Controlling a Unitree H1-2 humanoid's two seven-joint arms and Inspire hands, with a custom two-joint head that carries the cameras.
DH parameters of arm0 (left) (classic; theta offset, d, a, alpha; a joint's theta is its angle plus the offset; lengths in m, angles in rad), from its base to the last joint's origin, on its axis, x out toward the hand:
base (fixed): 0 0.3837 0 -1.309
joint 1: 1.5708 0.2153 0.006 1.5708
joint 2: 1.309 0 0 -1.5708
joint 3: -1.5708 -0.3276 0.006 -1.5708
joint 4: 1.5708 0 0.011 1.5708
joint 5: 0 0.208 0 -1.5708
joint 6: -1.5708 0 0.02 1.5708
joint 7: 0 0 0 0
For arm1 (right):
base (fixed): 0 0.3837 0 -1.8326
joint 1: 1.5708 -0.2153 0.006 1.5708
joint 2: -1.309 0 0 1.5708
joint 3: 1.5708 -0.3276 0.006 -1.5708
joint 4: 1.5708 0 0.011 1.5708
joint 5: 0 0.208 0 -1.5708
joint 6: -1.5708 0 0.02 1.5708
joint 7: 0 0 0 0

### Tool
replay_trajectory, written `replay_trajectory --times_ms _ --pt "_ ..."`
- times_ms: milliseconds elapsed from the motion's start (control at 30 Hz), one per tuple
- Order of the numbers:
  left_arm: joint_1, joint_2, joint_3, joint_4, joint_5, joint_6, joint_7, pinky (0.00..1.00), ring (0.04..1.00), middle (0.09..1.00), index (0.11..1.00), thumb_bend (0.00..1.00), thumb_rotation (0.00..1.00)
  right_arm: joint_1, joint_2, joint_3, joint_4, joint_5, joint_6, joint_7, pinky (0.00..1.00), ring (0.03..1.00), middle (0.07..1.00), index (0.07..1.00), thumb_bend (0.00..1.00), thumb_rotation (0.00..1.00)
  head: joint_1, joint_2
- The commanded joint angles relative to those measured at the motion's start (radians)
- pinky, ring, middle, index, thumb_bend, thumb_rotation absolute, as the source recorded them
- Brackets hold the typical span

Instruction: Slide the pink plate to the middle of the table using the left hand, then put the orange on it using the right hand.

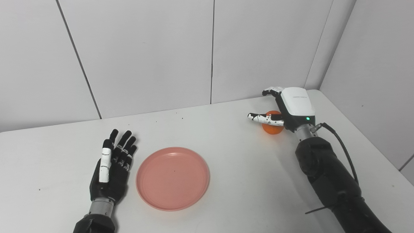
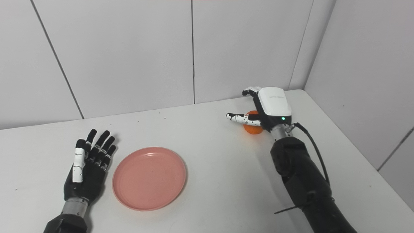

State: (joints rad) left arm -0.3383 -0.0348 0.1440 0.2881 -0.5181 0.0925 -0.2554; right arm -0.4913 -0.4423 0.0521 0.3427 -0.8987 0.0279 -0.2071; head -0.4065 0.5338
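The pink plate (image 1: 172,178) lies flat on the white table, a little left of the middle and near the front. My left hand (image 1: 113,165) rests open and empty just left of the plate, apart from it, fingers spread and pointing away. The orange (image 1: 272,127) sits on the table at the back right. My right hand (image 1: 284,108) is over it, fingers and thumb spread around it and still open; the hand hides part of the fruit. The orange also shows in the right eye view (image 2: 252,127).
The white table (image 1: 226,155) ends at grey wall panels (image 1: 145,55) behind and at a side wall (image 1: 372,64) on the right, close to the right hand. A black cable (image 1: 343,149) runs along the right forearm.
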Motion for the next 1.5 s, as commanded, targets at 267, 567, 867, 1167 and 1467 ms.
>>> replay_trajectory --times_ms 267,567,867,1167,1467 --pt "0.054 -0.009 -0.007 0.014 0.012 0.021 0.006 1.0 0.928 0.877 0.994 0.77 0.62 -0.094 -0.059 0.044 0.044 0.01 0.04 -0.009 0.6 0.705 0.725 0.67 0.87 0.81 0.011 0.004" --pt "0.059 -0.01 -0.003 -0.003 0.01 0.034 0.016 1.0 0.931 0.887 0.997 0.79 0.61 -0.112 -0.061 0.07 0.114 0.041 0.049 -0.013 0.57 0.687 0.724 0.67 0.86 0.77 0.013 0.008" --pt "0.063 -0.006 -0.009 -0.007 0.002 0.04 0.005 1.0 0.936 0.897 1.0 0.77 0.62 -0.114 -0.063 0.112 0.148 0.038 0.106 0.03 0.61 0.711 0.747 0.701 0.85 0.78 0.015 0.011" --pt "0.071 -0.004 -0.012 -0.023 0.004 0.046 0.009 1.0 0.933 0.891 0.996 0.78 0.62 -0.106 -0.059 0.133 0.187 0.061 0.117 0.029 0.62 0.709 0.75 0.71 0.84 0.78 0.02 0.02" --pt "0.071 -0.002 -0.013 -0.023 0.002 0.05 0.008 1.0 0.922 0.883 0.996 0.78 0.61 -0.096 -0.058 0.142 0.241 0.11 0.056 -0.029 0.54 0.636 0.698 0.694 0.82 0.72 0.025 0.025"
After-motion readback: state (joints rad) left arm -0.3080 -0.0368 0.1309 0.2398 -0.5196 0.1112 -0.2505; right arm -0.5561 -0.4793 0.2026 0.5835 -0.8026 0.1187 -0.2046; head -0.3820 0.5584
